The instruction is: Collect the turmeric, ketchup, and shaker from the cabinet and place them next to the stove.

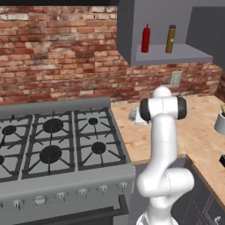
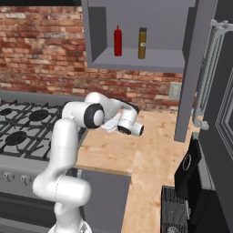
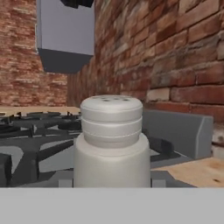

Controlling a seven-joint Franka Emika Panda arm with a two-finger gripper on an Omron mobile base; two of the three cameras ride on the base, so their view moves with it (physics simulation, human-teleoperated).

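The pale grey-white shaker stands upright and very close in the middle of the hand view, and my gripper is shut on it. Gripper and shaker are low over the wooden counter, just right of the stove's back corner, near the brick wall. The hand view looks sideways across the stove's black grates. Up in the open grey cabinet, the red ketchup stands left of the mustard-brown turmeric on the shelf. Ketchup and turmeric are both upright.
A wall outlet sits on the brick wall under the cabinet. A grey plant pot stands at the counter's right edge. The cabinet's open door hangs down on the right, with a tall dark unit beyond it.
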